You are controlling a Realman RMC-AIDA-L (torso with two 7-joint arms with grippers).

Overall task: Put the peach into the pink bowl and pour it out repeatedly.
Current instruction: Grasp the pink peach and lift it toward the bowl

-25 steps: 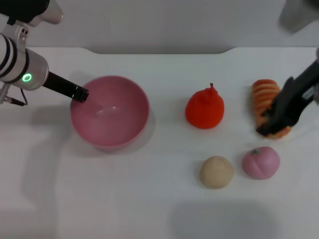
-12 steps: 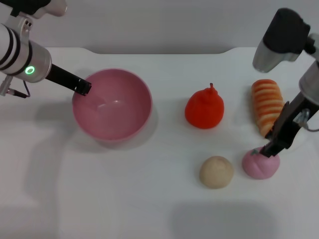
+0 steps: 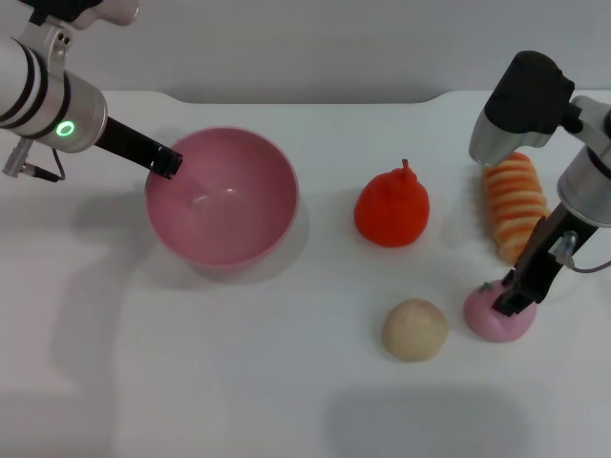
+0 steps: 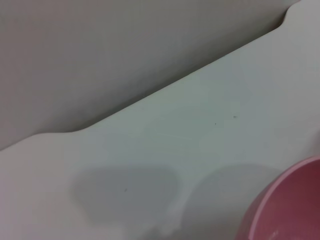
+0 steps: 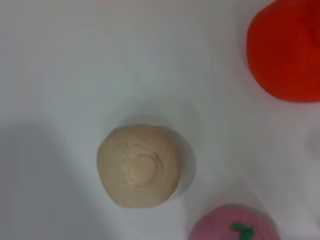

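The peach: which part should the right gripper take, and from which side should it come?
Probably from above, across the widest middle of the peach. It is round, sits on the table with open space around it, and offers no handle. The right gripper is already over its top; the beige ball stands apart.

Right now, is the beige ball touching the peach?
Apart. The head view shows a strip of white table between the beige ball and the peach; the right wrist view shows the same gap. The right tool is over the peach.
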